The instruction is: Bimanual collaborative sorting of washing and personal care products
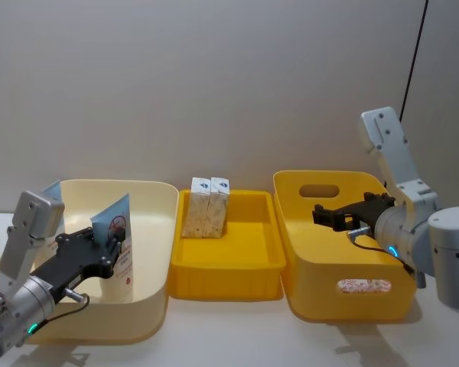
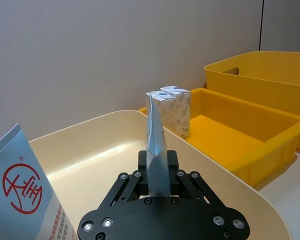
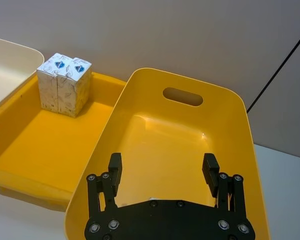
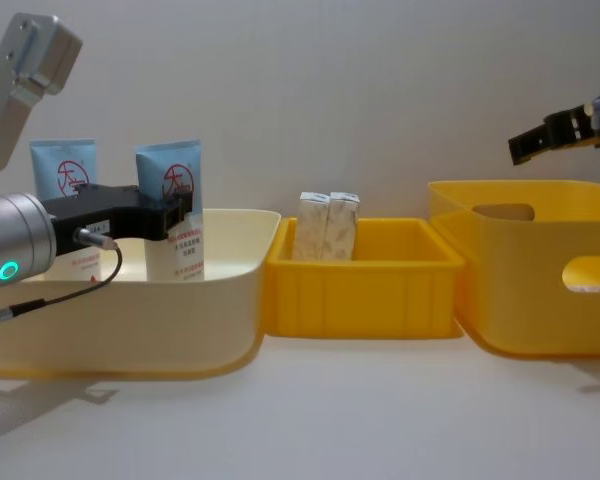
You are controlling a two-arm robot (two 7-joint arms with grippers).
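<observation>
A white tube (image 2: 154,120) is clamped upright in the left tool (image 2: 157,156) over the cream bin (image 2: 115,116), with a second tube (image 2: 20,190) just beside it. The right tool (image 3: 162,167) is held with its fingers apart above the deep yellow bin (image 3: 155,135). Below it, a printed item (image 1: 363,286), possibly a carton, is glimpsed through the bin's handle slot. Two cartons (image 1: 206,206) are stood in the tray (image 1: 229,256) between the tools.

Head high, chest low and level, wrists close; cartons (image 1: 205,208) common to all
</observation>
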